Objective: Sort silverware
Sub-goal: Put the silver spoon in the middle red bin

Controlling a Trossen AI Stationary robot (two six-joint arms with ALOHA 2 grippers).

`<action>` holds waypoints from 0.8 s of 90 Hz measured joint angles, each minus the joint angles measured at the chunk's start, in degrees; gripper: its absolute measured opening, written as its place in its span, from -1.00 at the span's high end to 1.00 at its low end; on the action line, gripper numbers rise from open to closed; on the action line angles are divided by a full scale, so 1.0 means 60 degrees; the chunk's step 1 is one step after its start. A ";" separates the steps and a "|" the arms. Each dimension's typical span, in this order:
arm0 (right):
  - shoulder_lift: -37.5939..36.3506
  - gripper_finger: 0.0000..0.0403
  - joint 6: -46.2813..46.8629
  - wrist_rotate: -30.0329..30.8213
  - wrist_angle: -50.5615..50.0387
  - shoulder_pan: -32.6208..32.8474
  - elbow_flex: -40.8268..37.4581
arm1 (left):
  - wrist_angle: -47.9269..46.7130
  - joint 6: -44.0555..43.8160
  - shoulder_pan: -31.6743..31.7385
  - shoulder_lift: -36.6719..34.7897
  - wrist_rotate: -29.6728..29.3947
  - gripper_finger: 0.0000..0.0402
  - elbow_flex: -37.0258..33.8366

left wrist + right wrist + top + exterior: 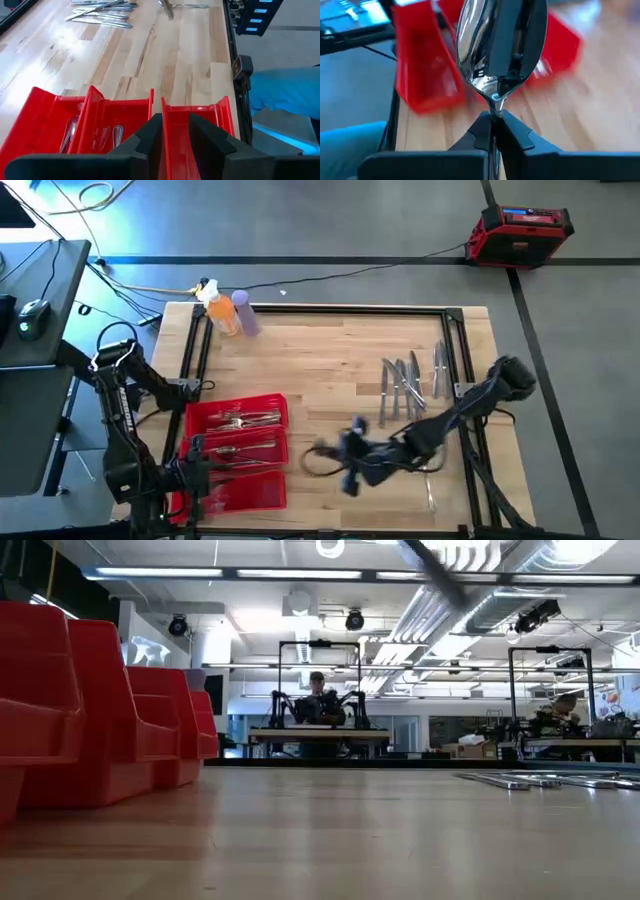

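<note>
Silver spoon in transit

Wooden desk carries a red tray lower left. Loose silverware lies right of centre. Right end effector, lower centre, pinches a spoon. Left end effector hangs spread over the tray.

This is a robotics lab, an open industrial hall with exposed ducts and long strip lights running under a bare ceiling. Across the room a person sits behind a second robot rig of the same black-framed kind, and more benches with equipment line the far side. From above, the butcher-block table stands on grey floor with loose cables, a red equipment case and a desk with a mouse.
</note>
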 joint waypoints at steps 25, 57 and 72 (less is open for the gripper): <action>0.3287 1.00 -0.3674 -0.0983 0.0450 -0.0868 0.4494 | -0.0003 -0.0034 -0.0397 0.0000 -0.0144 0.62 0.0000; 0.6368 1.00 -0.4465 -0.2980 0.0493 -0.2180 0.7407 | 0.1328 0.1013 -0.1024 0.0000 -0.0743 0.62 0.0000; 0.6843 1.00 -0.3937 -0.3477 0.0483 -0.2599 0.7629 | 0.1532 0.1421 -0.1159 0.0000 -0.0971 0.62 0.0000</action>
